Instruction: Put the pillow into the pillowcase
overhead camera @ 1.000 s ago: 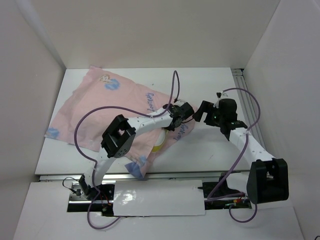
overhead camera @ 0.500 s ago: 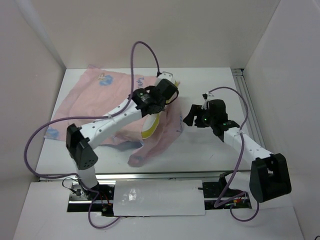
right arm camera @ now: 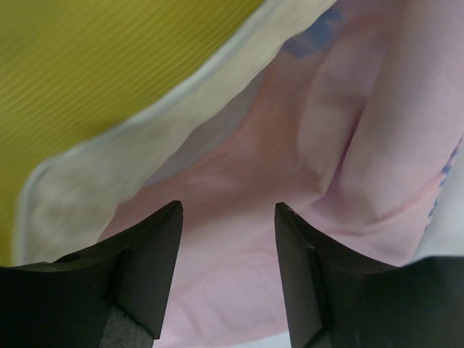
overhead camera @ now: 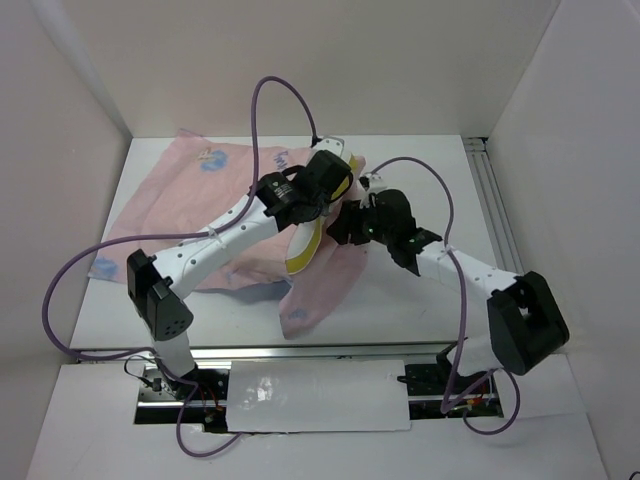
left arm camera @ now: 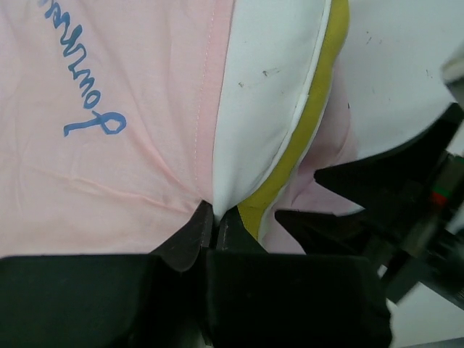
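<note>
Your left end effector is pressed together, pinching the pillow at its edge beside the pillowcase hem, above the bench. Your right end effector is spread, with pillowcase fabric just ahead and the pillow to its upper left.

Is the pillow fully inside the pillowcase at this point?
No, partly out: the pillow shows its white face and yellow edge beyond the pink pillowcase hem.
</note>
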You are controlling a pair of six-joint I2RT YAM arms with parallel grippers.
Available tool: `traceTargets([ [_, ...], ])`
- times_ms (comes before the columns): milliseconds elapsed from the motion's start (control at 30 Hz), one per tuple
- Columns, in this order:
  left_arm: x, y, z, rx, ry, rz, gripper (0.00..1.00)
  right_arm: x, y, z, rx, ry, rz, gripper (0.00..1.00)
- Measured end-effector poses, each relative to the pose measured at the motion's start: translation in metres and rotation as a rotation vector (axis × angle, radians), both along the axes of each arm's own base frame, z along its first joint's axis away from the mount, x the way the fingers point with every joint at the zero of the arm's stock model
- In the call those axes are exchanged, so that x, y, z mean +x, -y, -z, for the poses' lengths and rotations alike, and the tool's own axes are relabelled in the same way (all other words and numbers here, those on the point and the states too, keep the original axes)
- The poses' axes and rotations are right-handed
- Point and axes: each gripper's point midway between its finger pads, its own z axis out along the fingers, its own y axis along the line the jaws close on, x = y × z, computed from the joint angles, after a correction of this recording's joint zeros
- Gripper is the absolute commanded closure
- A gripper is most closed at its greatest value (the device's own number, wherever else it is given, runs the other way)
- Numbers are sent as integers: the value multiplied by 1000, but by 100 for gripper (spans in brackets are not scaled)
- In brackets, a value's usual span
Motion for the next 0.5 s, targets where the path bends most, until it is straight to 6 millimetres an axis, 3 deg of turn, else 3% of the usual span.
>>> traceTargets([
  [233,-2,4,1,-13,-14,16,100,31,-7,38,-13,-19,88,42],
  [333,-3,5,2,-20,-19,22,100,41,-12,51,-16,-6,117,28],
  [500,-4,5,5,-25,-25,23,100,53,-21,68,-36,27,163,25],
])
